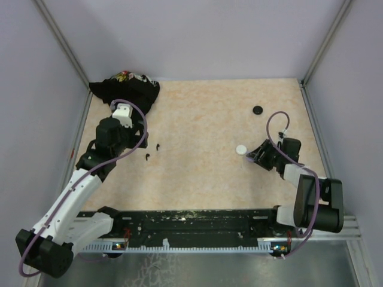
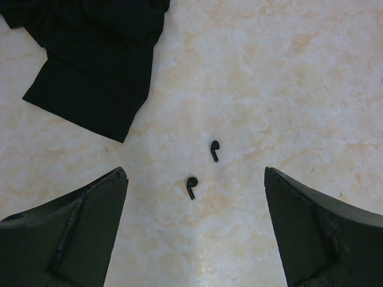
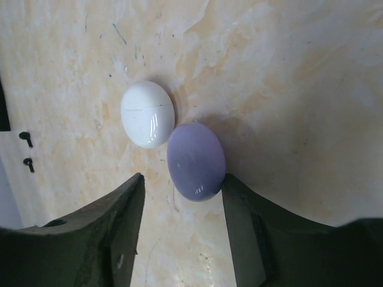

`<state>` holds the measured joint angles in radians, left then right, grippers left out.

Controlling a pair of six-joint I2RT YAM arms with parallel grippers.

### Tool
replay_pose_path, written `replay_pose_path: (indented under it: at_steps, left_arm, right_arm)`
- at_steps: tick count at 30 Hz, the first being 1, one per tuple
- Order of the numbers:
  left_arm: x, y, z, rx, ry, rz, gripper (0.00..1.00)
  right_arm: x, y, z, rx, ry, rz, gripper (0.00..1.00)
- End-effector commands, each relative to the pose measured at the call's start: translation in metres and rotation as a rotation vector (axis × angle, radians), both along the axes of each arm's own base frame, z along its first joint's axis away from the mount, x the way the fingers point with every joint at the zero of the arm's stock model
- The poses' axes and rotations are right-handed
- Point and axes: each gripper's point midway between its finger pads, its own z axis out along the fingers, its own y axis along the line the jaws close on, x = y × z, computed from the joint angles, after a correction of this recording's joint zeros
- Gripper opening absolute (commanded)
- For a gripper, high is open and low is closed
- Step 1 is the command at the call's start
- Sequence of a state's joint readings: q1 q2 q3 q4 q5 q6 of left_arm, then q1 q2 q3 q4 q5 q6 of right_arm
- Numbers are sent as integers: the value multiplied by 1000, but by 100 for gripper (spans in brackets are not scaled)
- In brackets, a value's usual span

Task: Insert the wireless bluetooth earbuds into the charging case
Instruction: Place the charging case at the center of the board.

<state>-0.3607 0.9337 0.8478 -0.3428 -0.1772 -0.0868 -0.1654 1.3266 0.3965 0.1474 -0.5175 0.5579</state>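
Low in the right wrist view, the right gripper (image 3: pixel 184 179) has its jaws apart around a lavender case (image 3: pixel 196 161). The case lies on the table (image 1: pixel 203 185) close against one finger, with a clear gap to the other, so nothing is clamped. A white case (image 3: pixel 148 113) lies just beyond it, touching or nearly so. Both cases are closed, so their contents cannot be seen.

At the left of the overhead view, the left gripper (image 2: pixel 195 173) hangs wide open over two black earbuds (image 2: pixel 191 186). They lie loose on the table, near each other but apart, and the nearer one sits roughly midway between the fingers.

Letting go of the lavender case looks like the step in hand. To pick up the nearer bud well, the left gripper should come straight down and close gently across the bud's body, so it is not flicked away and its neighbour is not knocked. No bud can go in until a case is opened.

Farther back, at upper right, a black disc (image 1: pixel 258 110) lies closed and well apart from everything else. A black cloth (image 1: pixel 125 89) is heaped in the upper left corner.
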Motion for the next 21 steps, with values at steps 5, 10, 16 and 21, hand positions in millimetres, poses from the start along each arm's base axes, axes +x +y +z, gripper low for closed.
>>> replay_pose_path:
  at_steps: [5,10,16,21]
  left_arm:
    - [1,0,2,-29,-12,3,100]
    - [0,2,2,-28,-12,7,100]
    - [0,3,1,-28,-13,14,100]
    - [1,4,-4,-21,-3,18,100]
  right_arm:
    - [0,-28,4,-196,32,-43,77]
    - [25,-34,39,-316,-56,-52,78]
    - [73,-44,81,-444,-200,-76,77]
    - [116,-60,95,-558,-296,-92,76]
